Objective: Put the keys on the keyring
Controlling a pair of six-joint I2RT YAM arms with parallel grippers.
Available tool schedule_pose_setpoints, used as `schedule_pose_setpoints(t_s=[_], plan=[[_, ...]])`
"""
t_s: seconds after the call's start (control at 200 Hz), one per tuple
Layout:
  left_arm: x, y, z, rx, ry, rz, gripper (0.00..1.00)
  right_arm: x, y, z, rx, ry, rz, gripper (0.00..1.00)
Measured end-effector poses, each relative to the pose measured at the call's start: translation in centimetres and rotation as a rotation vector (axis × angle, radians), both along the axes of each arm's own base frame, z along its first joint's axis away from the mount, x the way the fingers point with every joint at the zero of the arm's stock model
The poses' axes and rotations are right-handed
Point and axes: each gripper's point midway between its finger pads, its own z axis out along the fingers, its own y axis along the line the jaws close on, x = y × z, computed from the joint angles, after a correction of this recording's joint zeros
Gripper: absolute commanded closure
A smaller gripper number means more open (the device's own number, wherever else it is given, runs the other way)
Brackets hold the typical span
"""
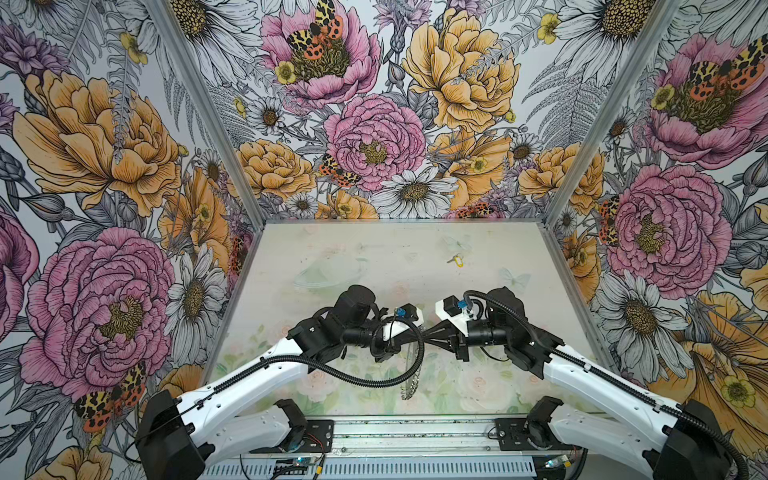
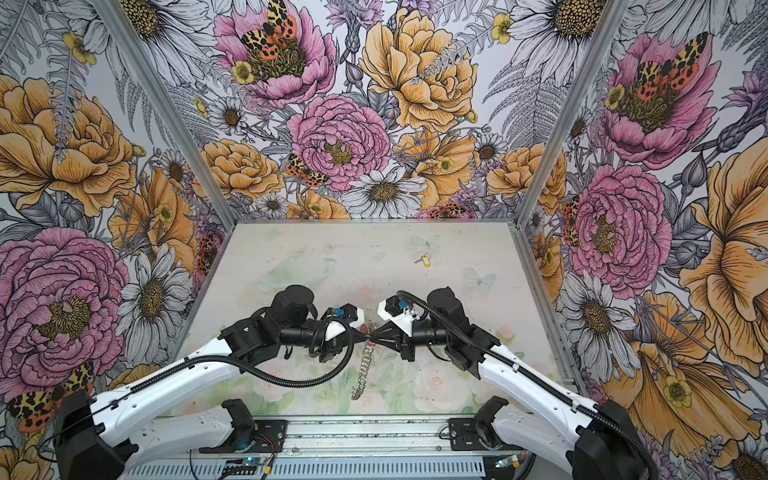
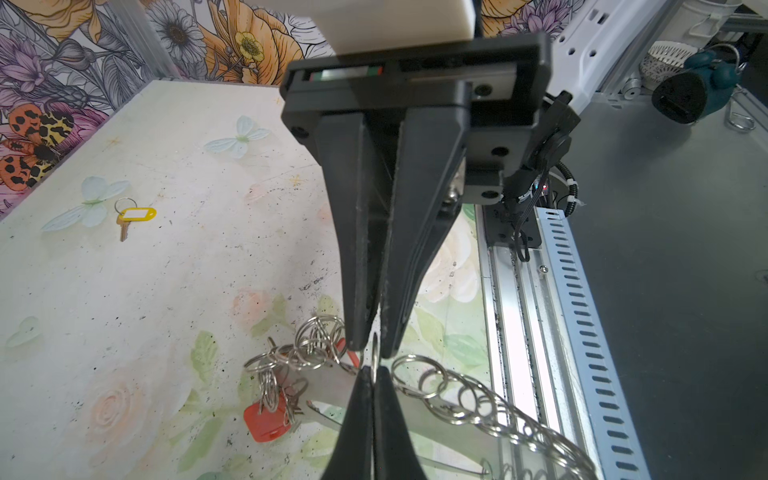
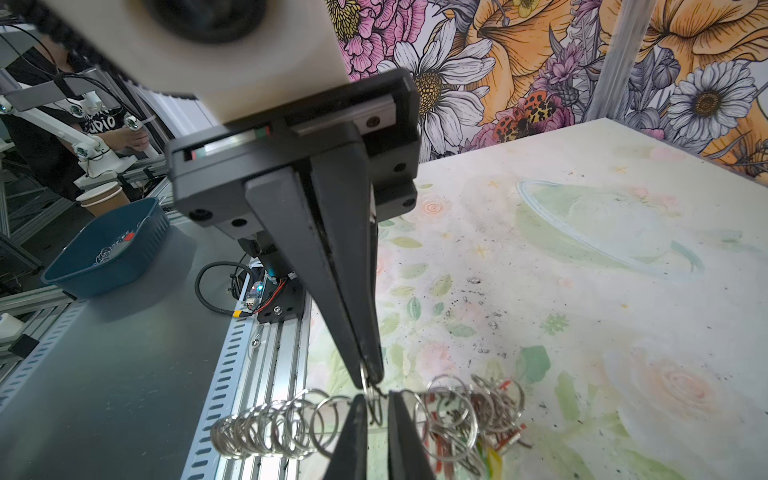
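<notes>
Both grippers meet tip to tip above the table's near middle. The keyring (image 2: 362, 374) hangs edge-on below them like a chain; its split rings (image 3: 478, 409) fan out in the left wrist view. My left gripper (image 3: 374, 372) is shut on the keyring's edge. My right gripper (image 4: 377, 397) has its jaws a narrow gap apart, with one split ring (image 4: 376, 409) between them. A key with a red tag (image 3: 266, 422) hangs from the keyring among bunched rings. The key with the yellow tag (image 1: 457, 259) lies alone on the table, far right of centre.
Flowered walls close the table on three sides. An aluminium rail (image 1: 415, 432) with both arm bases runs along the front edge. Off the table stand a blue bin (image 4: 104, 249) and a paper cup (image 4: 102, 199).
</notes>
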Motion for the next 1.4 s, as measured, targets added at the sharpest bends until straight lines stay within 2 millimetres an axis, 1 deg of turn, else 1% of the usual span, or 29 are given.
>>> schedule_pose_setpoints(t_s=[0.2,0.3,0.39,0.5,0.58,0.676,0.736,0.836,0.966,1.166,1.401], plan=[[0.0,0.0,-0.1,0.003,0.001,0.002,1.0,0.0,0.2,-0.3,-0.008,0.012,0.009,0.89],[0.0,0.0,-0.1,0.003,0.001,0.003,1.0,-0.1,0.3,-0.3,-0.009,0.013,0.01,0.93],[0.0,0.1,-0.1,0.004,0.004,0.004,1.0,-0.2,0.3,-0.3,-0.013,0.011,0.012,1.0],[0.1,0.1,-0.1,0.005,0.005,0.008,1.0,-0.1,0.3,-0.3,-0.017,-0.003,0.007,1.0],[0.2,0.1,0.1,-0.003,-0.006,0.013,0.95,0.1,0.2,-0.1,-0.015,-0.012,-0.005,1.0],[0.2,0.3,0.7,-0.042,-0.045,0.019,0.83,0.2,0.0,0.6,0.003,-0.023,-0.019,1.0],[0.1,0.6,1.1,-0.075,-0.065,0.03,0.8,0.1,-0.1,1.1,0.015,-0.024,-0.024,1.0],[0.1,1.3,1.7,-0.124,-0.092,0.049,0.77,0.4,-0.5,2.0,0.039,-0.032,-0.04,1.0],[0.0,1.4,2.4,-0.161,-0.118,0.05,0.77,0.2,-0.5,2.5,0.058,-0.026,-0.035,1.0],[-0.1,1.2,3.1,-0.197,-0.105,0.032,0.77,-0.3,-0.3,3.2,0.095,-0.025,-0.004,1.0],[-0.3,0.8,3.4,-0.224,-0.076,0.006,0.82,-0.8,-0.1,4.2,0.136,-0.029,0.034,1.0]])
